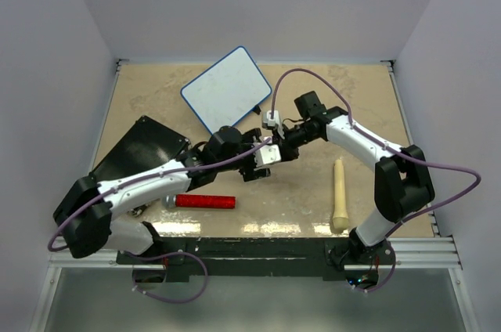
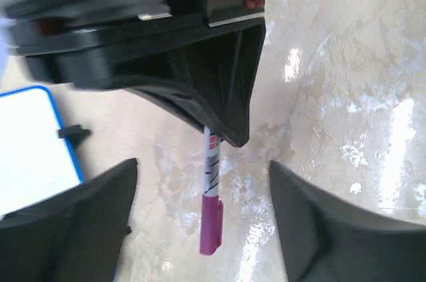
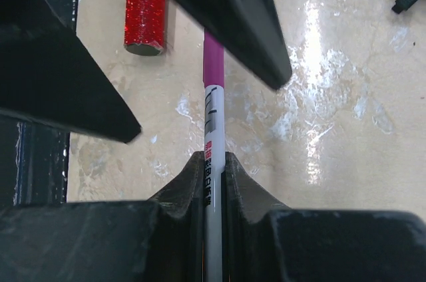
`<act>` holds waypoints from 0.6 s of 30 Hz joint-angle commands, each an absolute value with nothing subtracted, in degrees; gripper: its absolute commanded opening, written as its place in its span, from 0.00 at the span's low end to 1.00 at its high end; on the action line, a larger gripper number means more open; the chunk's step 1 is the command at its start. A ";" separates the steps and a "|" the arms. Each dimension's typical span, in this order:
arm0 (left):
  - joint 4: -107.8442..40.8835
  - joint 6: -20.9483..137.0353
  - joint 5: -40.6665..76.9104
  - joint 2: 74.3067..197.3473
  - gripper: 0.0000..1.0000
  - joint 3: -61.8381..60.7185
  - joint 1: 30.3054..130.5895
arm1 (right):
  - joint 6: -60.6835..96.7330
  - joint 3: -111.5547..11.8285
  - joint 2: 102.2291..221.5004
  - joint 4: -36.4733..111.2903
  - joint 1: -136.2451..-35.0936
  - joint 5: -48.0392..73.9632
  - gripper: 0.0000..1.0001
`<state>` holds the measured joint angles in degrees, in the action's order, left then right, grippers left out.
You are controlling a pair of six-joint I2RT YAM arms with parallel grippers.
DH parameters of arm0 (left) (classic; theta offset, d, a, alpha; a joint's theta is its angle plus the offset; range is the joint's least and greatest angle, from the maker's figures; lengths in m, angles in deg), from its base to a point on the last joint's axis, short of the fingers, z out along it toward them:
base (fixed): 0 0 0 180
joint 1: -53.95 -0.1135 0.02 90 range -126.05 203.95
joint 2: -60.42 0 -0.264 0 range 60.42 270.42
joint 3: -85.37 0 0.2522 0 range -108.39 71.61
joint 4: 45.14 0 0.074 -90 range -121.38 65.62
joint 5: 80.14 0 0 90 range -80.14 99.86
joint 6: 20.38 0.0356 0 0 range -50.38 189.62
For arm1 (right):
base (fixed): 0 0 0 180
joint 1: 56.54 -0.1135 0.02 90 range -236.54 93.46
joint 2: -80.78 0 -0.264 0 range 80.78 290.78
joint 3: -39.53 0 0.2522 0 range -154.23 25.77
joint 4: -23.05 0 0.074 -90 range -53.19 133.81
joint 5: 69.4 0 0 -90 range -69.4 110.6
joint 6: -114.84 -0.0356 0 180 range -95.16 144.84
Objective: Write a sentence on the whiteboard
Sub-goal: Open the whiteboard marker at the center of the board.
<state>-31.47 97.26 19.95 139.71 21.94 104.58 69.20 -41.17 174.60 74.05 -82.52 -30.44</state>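
Plainly, we are at the very start of the writing. The whiteboard (image 1: pixel 227 88) lies tilted at the far side of the surface (image 1: pixel 329 97), and from above its face looks blank. We can make out no sentence on it, though thin strokes might be too faint to show from there. The corner of it in the left wrist view is also bare white.

The two arms meet over the middle of the surface, just in front of the board's near edge. The right pincer (image 3: pixel 213 162) is closed tight on the white barrel of a marker (image 3: pixel 213 129), which runs straight out between its fingers. The left pincer (image 2: pixel 203 182) stands wide open around the marker's far end and holds nothing, with a clear gap on either side of the pink cap (image 2: pixel 212 225).

We judge the pen is in the hand that will write, but the cap looks to be on, so the tip is not ready. What is left is nearly everything: pulling the cap off, carrying the tip to the board and writing every word.

A black slab (image 1: pixel 137 152), a red cylinder (image 1: pixel 205 201) and a pale wooden pin (image 1: pixel 339 195) lie apart from the board and play no part now.
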 commanded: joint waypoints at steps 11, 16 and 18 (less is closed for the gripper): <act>-33.75 105.31 25.06 119.21 0.88 35.40 102.82 | 83.89 -43.93 171.93 85.05 -82.82 -38.10 0.00; -32.52 103.64 29.89 124.13 0.83 32.50 102.20 | 87.41 -44.10 171.93 87.08 -82.91 -38.81 0.00; -32.26 102.50 32.53 125.89 0.77 31.36 101.68 | 88.46 -44.19 171.75 87.61 -82.82 -38.90 0.00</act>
<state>-31.15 103.60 26.11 123.60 35.03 102.66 83.80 -42.46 174.36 84.84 -82.54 -36.15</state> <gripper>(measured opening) 0.808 0.133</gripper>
